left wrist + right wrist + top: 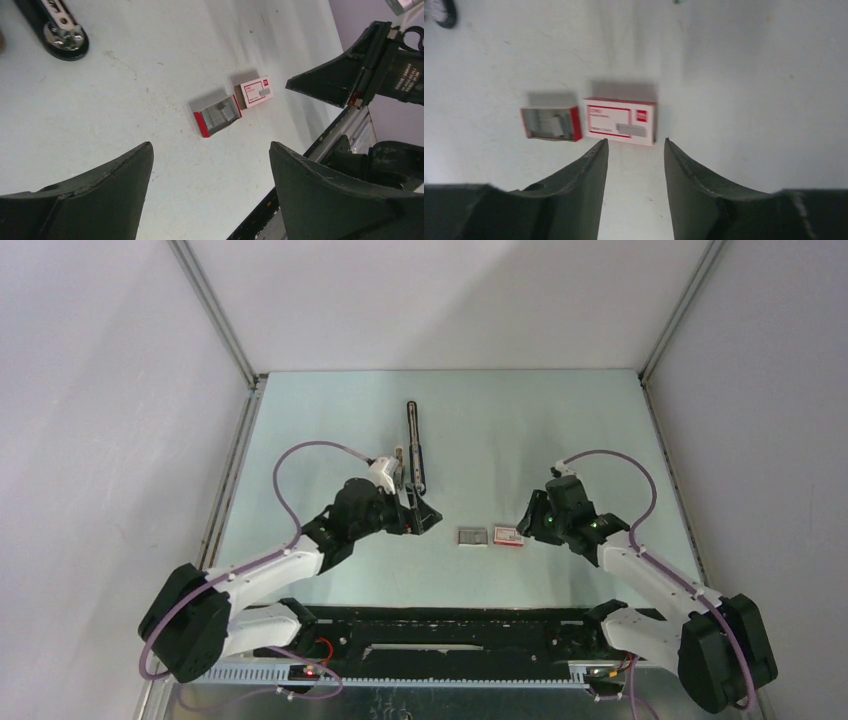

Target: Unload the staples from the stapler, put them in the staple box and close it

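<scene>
Two arms: both low over the pale green table (330,420), one on each side of centre.
Left gripper (210,146): jaws spread wide with nothing between them, by the near end of the Stapler.
Right gripper (635,141): jaws parted and empty, tips just short of the Box.
Stapler (414,440): long thin black bar with a silvery line, flat mid-table, pointing away from the arms.
Staples (399,462): grey, lying in the open red-trimmed tray.
Box (620,121): small red-and-white card box, its grey tray (551,123) just beside it.

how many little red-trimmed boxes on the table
2: an open grey-filled tray mid-table, and a white-topped box just right of it in the top view.
</scene>
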